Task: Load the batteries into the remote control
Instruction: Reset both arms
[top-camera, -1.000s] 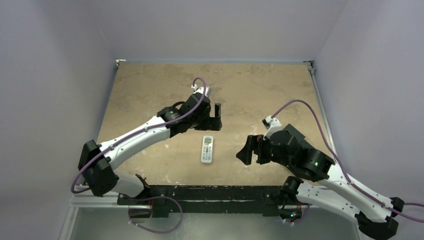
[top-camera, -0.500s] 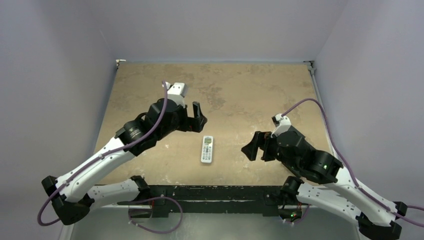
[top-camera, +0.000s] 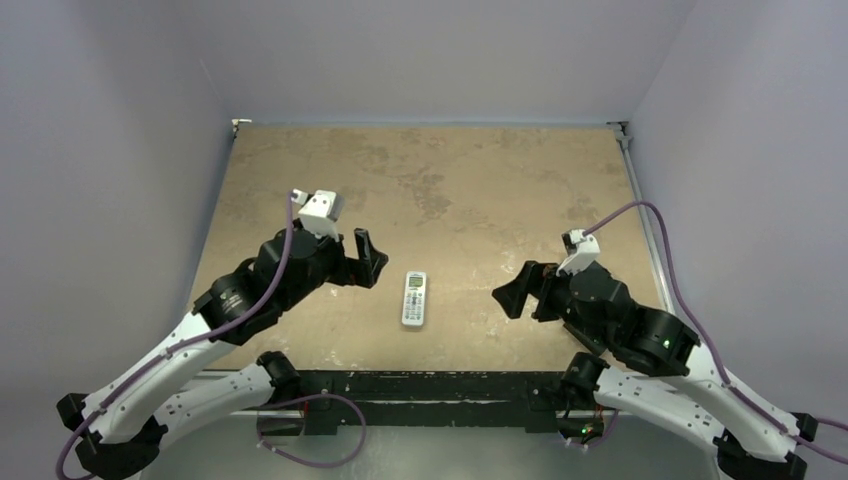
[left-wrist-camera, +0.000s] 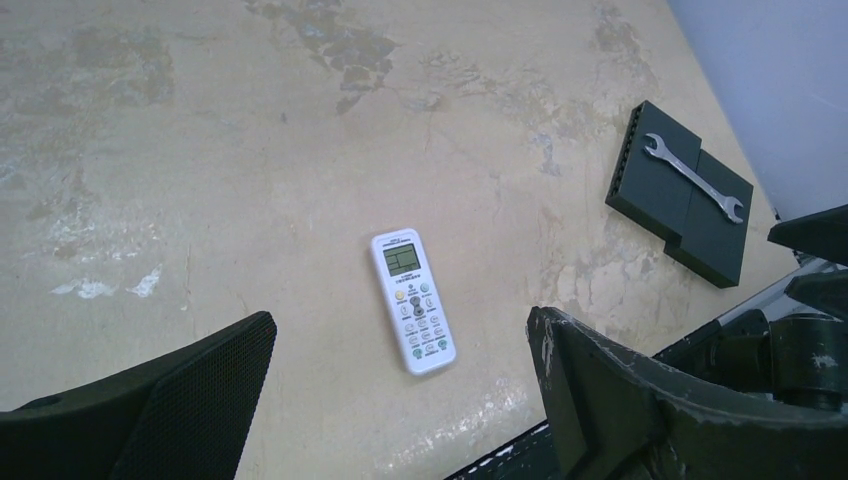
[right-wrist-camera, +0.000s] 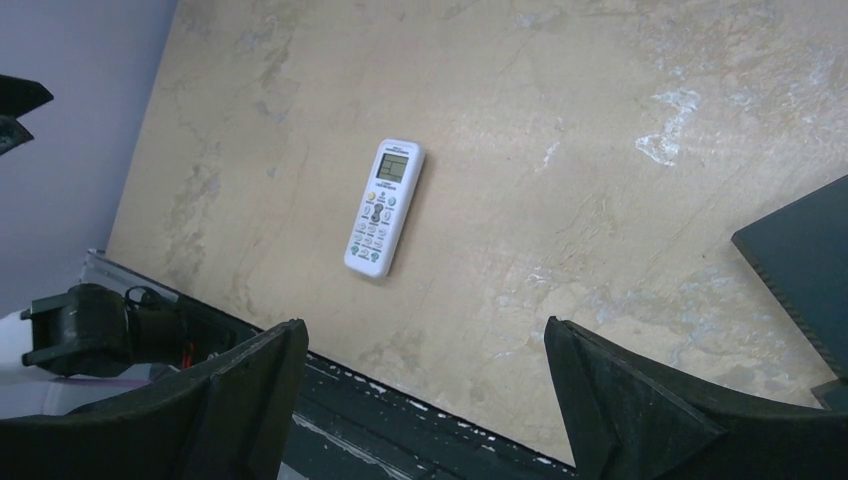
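Note:
The white remote control (top-camera: 414, 298) lies face up, screen and buttons showing, near the front middle of the table. It also shows in the left wrist view (left-wrist-camera: 412, 300) and the right wrist view (right-wrist-camera: 384, 207). My left gripper (top-camera: 366, 262) is open and empty, raised to the left of the remote; in its own view (left-wrist-camera: 402, 322) the jaws stand wide apart. My right gripper (top-camera: 512, 293) is open and empty, raised to the right of the remote, its jaws wide in its own view (right-wrist-camera: 422, 328). No batteries are in view.
A black block (left-wrist-camera: 678, 196) with a silver wrench (left-wrist-camera: 696, 176) on it lies on the table's right side, under my right arm; its corner shows in the right wrist view (right-wrist-camera: 800, 262). The black front rail (top-camera: 420, 385) runs along the near edge.
My left arm has moved up and to the left. My right arm has drawn back a little to the right. The remote has not moved.

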